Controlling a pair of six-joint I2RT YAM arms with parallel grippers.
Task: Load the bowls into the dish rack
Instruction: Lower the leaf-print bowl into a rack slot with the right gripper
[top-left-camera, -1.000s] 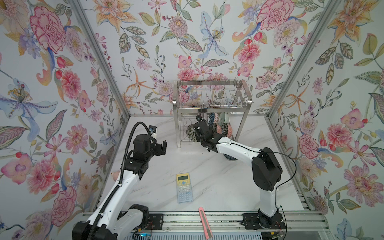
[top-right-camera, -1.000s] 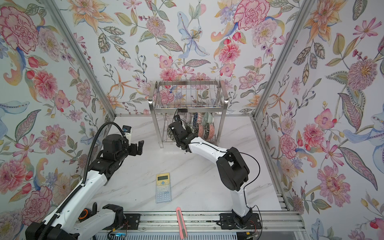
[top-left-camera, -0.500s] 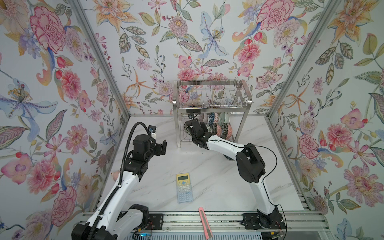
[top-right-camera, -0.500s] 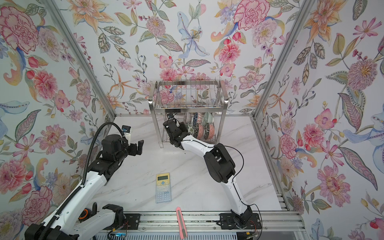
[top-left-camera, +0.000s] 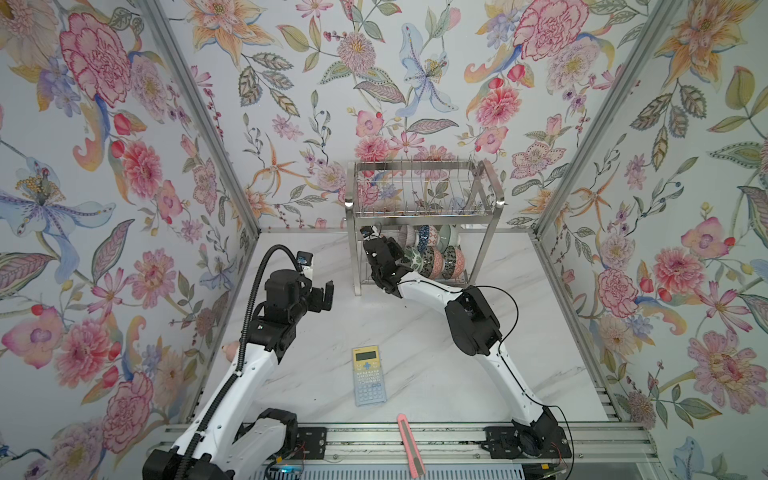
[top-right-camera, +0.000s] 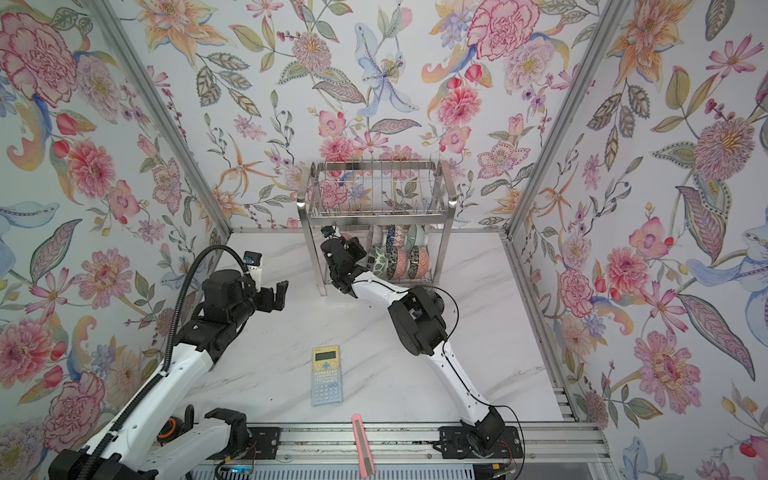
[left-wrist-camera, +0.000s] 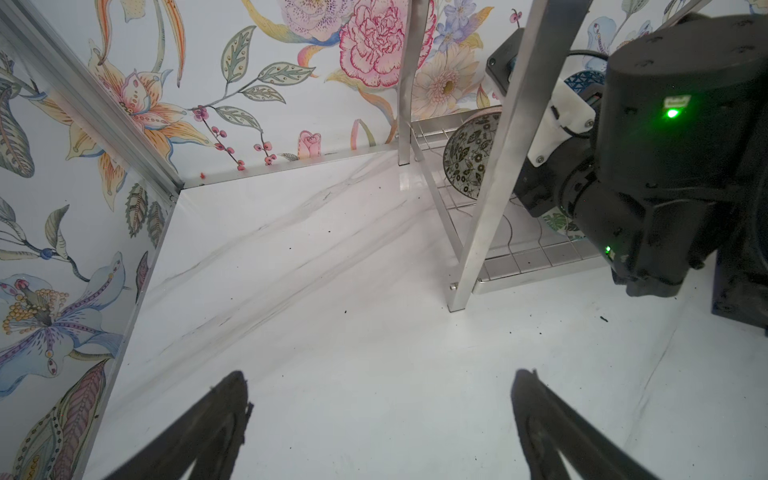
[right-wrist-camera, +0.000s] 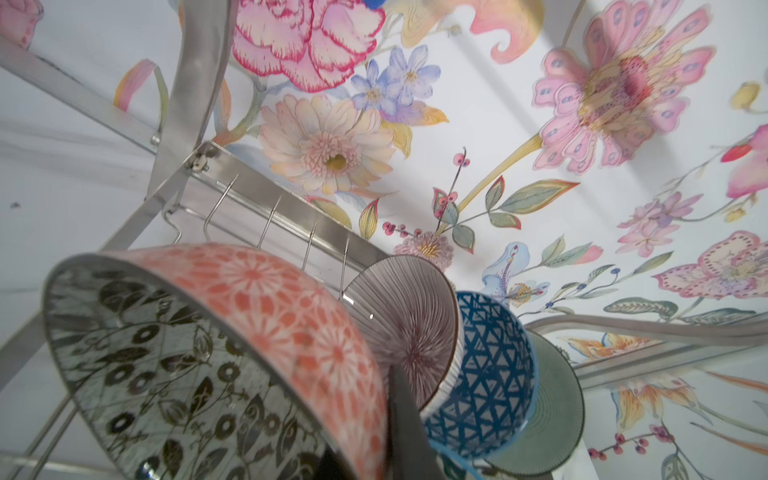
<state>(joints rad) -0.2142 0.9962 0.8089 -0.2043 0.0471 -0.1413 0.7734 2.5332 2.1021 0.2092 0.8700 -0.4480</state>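
In the dish rack (top-left-camera: 354, 249), bowls (top-left-camera: 436, 262) stand on edge.

Both top views were bright and evenly lit by soft, diffuse light; only faint, blurry shadows lay on the white marble tabletop (top-left-camera: 316, 365). Two small white glints flared on the front corners of the dish rack (top-left-camera: 355, 249), just above frame center. The wide lens stretched the wallpaper (top-left-camera: 415, 62) toward the frame corners. In the left wrist view the fingers (left-wrist-camera: 199, 436) of the left gripper (left-wrist-camera: 382, 374) were dark, soft-edged silhouettes, and a green indicator light (left-wrist-camera: 672, 113) bloomed. In the right wrist view the nearest bowl (right-wrist-camera: 187, 374) was blurred, the wallpaper behind it sharper.
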